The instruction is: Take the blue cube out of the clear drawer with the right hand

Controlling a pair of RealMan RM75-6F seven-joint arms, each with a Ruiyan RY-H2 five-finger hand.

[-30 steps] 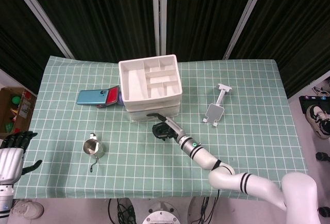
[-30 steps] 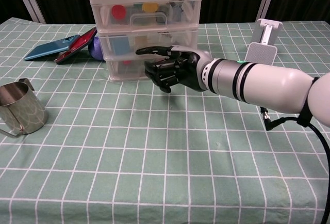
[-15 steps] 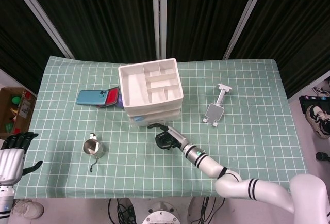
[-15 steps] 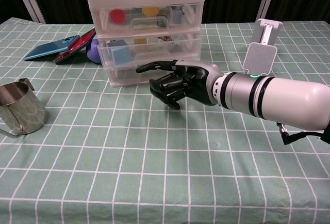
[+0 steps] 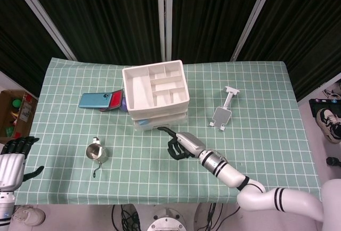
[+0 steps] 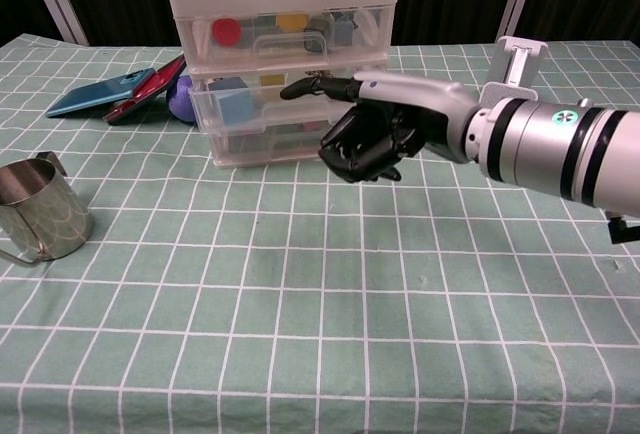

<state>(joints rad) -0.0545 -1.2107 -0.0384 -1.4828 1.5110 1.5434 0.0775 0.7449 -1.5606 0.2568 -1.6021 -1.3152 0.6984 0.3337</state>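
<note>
Progress: the middle clear drawer (image 6: 290, 104) looks pulled out a little; the blue cube (image 6: 234, 106) sits inside at its left, not yet taken; reaching in, gripping and lifting are left, I judge.
My right hand (image 6: 385, 129): fingers curled in on nothing, one digit stretched toward the drawer front.
My left hand (image 5: 15, 159): holds nothing, beside the table.
Views: the chest view shows the cube; the head view shows the white organizer (image 5: 155, 84) top and a bit of the cube.
</note>
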